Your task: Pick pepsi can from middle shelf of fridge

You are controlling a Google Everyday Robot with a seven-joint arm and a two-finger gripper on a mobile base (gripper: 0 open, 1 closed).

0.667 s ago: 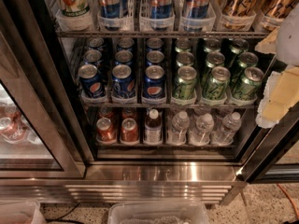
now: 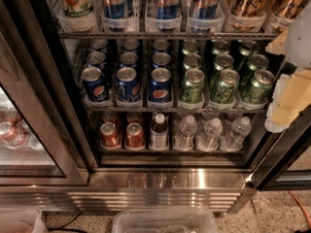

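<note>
- Three lanes of short dark-blue cans fill the left half of the middle shelf (image 2: 146,109). The pepsi can (image 2: 160,84) to target is the front one in the lane beside the green cans (image 2: 193,85), which take the shelf's right half.
- The gripper (image 2: 291,98) sits just off the right end of the middle shelf, at the edge of the fridge (image 2: 170,179) opening and well apart from the pepsi can. It is open.
- Step, as I judge it: still the approach; the grasp has not begun.
- Next move likely calls for crossing in front of the green cans, squaring up to the front pepsi can and going in straight from the front, since the rack above the shelf sits low.
- Cans: smooth glossy metal cylinders with silver tops, probably slippery and packed touching.
- Shelf: thin wire rack with clear plastic lane trays, whose front lip may catch the can.
- Below the shelf: small red cans (image 2: 111,134) and ribbed clear water bottles (image 2: 211,132).
- Fridge base is shiny ridged steel.
</note>
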